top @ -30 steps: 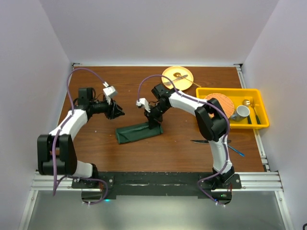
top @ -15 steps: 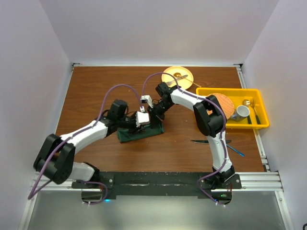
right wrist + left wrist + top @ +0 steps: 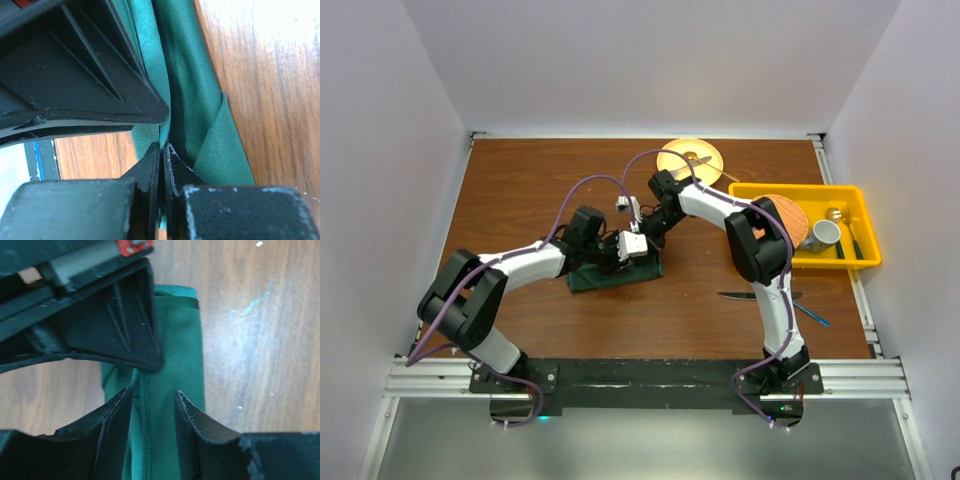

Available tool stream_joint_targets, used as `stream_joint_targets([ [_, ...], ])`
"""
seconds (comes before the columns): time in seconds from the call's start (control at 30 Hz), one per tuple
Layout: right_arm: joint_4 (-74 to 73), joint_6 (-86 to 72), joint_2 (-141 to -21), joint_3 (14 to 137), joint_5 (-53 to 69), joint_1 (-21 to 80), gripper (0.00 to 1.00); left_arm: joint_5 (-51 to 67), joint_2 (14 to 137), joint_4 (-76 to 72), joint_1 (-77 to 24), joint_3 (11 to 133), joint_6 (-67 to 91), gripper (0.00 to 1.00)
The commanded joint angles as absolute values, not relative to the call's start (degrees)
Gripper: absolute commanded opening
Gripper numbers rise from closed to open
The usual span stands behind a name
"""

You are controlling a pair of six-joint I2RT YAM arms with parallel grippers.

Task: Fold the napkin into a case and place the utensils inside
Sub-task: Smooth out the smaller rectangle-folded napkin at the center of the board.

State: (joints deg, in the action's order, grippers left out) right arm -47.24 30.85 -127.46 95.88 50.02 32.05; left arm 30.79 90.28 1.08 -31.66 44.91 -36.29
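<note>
The dark green napkin lies on the wooden table, folded into a narrow long case. My right gripper is at its right end, shut on a raised edge of the cloth, with its fingertips pressed together. My left gripper has come in right beside it and is open. Its jaws straddle a seam of the napkin without closing on it. The dark-handled knife and the blue fork lie on the table near the right arm.
At the back stands a yellow plate with a metal utensil on it. A yellow bin at the right holds an orange disc, a cup and dark-handled cutlery. The two grippers crowd each other above the napkin.
My left arm has swung from the far left across to the napkin, stopping beside the right gripper. The right gripper has stayed shut at the napkin's right end.
</note>
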Motion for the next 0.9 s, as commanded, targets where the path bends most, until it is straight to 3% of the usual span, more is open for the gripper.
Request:
stream_joint_targets([
  [0.0,-48.5,31.0,-127.4,97.6,52.6,31.7,0.00,29.4,89.8,-3.9,-32.1,46.8,-38.1,0.44],
  [0.37,-48.3,30.4,-127.7,98.1,53.3,31.6,0.00,30.0,92.7,-4.0,-32.3,47.7,-39.9,0.42],
  [0.47,-48.8,30.7,-127.6,98.1,53.6,31.6,0.00,30.3,94.6,-1.4,-32.3,49.8,-40.0,0.27],
  [0.5,-49.0,30.7,-127.6,98.2,53.8,31.6,0.00,30.2,94.8,-0.6,-32.3,50.2,-40.0,0.17],
  [0.6,-49.4,30.7,-127.4,98.3,54.1,31.4,0.00,30.2,94.6,2.6,-32.3,50.5,-40.3,0.06],
  [0.8,-50.5,30.2,-126.7,98.2,55.0,30.8,0.00,31.5,93.6,7.9,-32.3,50.6,-39.9,0.00],
  [0.87,-50.6,29.5,-126.1,98.1,55.1,30.4,0.07,31.4,93.8,10.0,-32.3,50.8,-39.9,0.00],
])
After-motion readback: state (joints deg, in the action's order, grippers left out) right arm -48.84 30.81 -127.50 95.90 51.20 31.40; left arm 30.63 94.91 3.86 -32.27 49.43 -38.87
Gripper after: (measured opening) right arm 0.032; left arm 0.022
